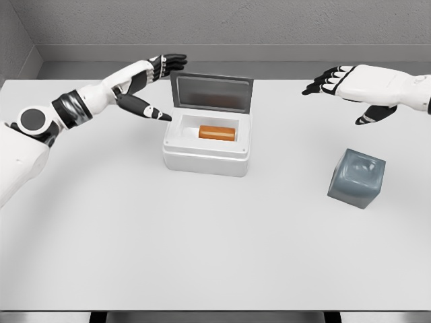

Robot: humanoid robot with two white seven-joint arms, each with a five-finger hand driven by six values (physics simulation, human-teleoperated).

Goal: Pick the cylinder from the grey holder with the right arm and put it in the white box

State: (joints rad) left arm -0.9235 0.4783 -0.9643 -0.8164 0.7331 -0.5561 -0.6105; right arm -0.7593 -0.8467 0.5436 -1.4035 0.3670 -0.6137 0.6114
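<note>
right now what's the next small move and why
Probably bring the left hand onto the raised lid and swing it shut. The orange cylinder already lies inside the white box, the grey holder stands apart with nothing in it, and the right hand hovers open, holding nothing, so the placing looks finished.

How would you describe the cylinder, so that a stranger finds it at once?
On the white table, find the white box with its raised lid, near the middle. The cylinder lies on its side inside it. It is the only orange thing there.
</note>
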